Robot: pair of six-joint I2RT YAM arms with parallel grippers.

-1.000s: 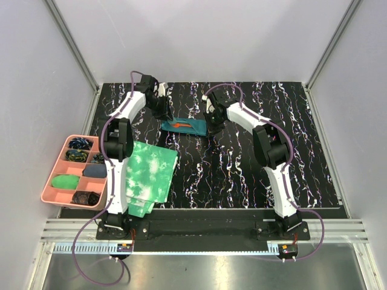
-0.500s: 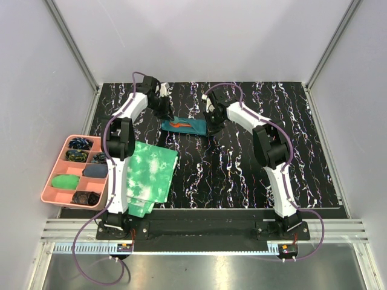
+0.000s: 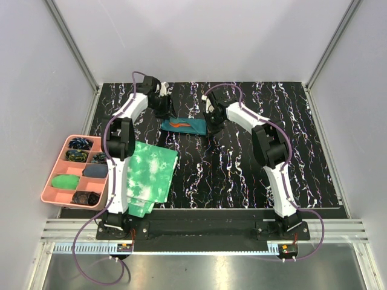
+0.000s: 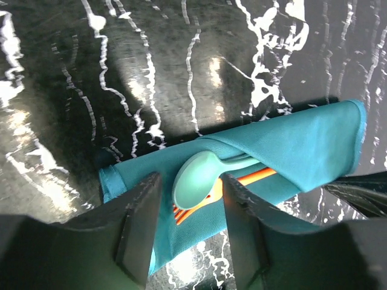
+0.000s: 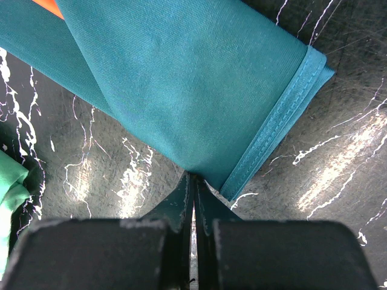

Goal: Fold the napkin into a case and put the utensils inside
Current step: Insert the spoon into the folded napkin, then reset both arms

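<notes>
The left gripper (image 4: 190, 181) has just spread and let go of the teal spoon (image 4: 196, 178), which now lies beside the orange utensil (image 4: 257, 176) in the mouth of the case (image 4: 302, 145), near the worktop's (image 3: 242, 169) far edge. The right gripper (image 5: 194, 187), pressed together, rests at the case's other end. Filling looks nearly done.

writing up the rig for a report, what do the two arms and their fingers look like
The left arm and right arm have white links with black joints and black bases. A purple cable runs along each, looping out near the base. The fingers are tapered, slim-tipped and matte black.
</notes>
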